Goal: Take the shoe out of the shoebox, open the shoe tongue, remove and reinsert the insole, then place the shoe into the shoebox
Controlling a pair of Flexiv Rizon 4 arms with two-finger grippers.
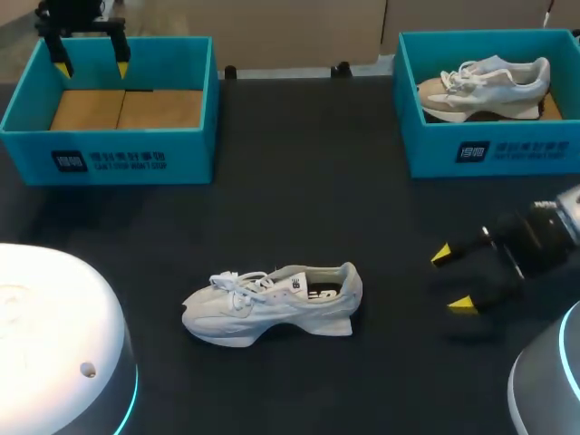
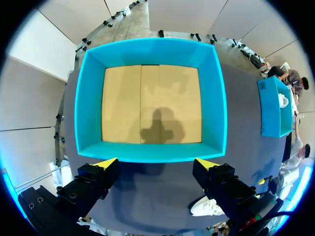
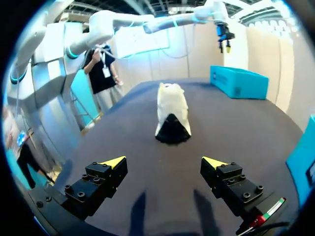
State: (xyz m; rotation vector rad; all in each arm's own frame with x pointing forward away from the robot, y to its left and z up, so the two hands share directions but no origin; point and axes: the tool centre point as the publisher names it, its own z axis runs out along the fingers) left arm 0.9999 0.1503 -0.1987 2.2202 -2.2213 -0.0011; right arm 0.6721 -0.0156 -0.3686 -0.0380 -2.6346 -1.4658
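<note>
Shoe [image 1: 272, 304] already out of the box, standing on its sole on the dark table [image 1: 299, 181]; tongue and insole judged not yet handled.

Starting at the right gripper [image 1: 451, 281]: fingers spread wide, nothing between them, low over the table. Straight ahead of it, across a stretch of table, the heel of the shoe, with the collar opening turned upward. Long axis running on along the gripper's own line of reach: heel nearest, toe and laces farthest, pointing toward the left arm's side. Probably a plain forward approach to the heel or collar, then, with no swinging round. A grasp across the width at the heel looks likely to be easiest, with some risk of the soft upper buckling.

Left gripper [image 2: 156, 162] likewise spread and holding nothing, hanging above the left shoebox [image 1: 109, 159], only a tan cardboard floor showing inside. Well apart from the shoe, at the table's far left corner, hence the farther of the two. Toe end facing that side, though, so a fair candidate for steadying the forefoot or lifting the tongue.

At the far right corner, a second shoebox [image 1: 489, 149] with a beige shoe [image 1: 485, 86] lying in it.
</note>
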